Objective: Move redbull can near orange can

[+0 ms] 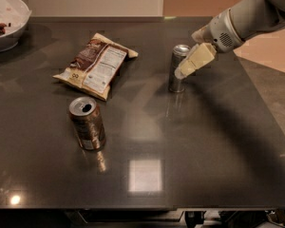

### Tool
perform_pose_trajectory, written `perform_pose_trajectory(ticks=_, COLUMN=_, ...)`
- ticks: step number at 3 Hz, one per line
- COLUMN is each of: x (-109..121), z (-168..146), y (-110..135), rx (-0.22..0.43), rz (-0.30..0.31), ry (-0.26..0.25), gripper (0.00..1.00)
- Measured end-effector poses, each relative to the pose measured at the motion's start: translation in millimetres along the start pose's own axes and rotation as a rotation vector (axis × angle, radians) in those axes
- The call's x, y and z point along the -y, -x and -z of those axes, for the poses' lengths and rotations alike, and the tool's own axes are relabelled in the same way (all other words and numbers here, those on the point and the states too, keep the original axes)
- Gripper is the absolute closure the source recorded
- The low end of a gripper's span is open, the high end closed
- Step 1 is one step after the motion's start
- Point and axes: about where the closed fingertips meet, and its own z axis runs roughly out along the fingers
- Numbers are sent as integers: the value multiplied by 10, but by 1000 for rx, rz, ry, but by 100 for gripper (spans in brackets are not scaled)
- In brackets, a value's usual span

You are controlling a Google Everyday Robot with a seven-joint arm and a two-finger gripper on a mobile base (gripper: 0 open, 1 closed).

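Observation:
The redbull can (176, 78), slim and silver, stands upright at the right-centre of the dark table (204, 141). The orange can (88, 125), shorter and coppery brown with an open silver top, stands upright at the front left, well apart from it. My gripper (187, 56) reaches in from the upper right and is open. One cream finger (197, 60) lies across the redbull can's upper right side. The other finger shows behind it, to the right of the can's top. The can stands on the table.
A brown and white chip bag (97, 65) lies flat behind the orange can, to the left of the redbull can. A white bowl (7, 23) with dark bits in it sits at the back left corner. The table's right edge runs diagonally at the far right.

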Motion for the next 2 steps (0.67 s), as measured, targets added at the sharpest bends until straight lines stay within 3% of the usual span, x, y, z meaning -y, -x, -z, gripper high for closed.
perform_pose_trajectory(ticks=2, x=-84, z=-84, y=62, rx=16, rz=27, ry=34, gripper=52)
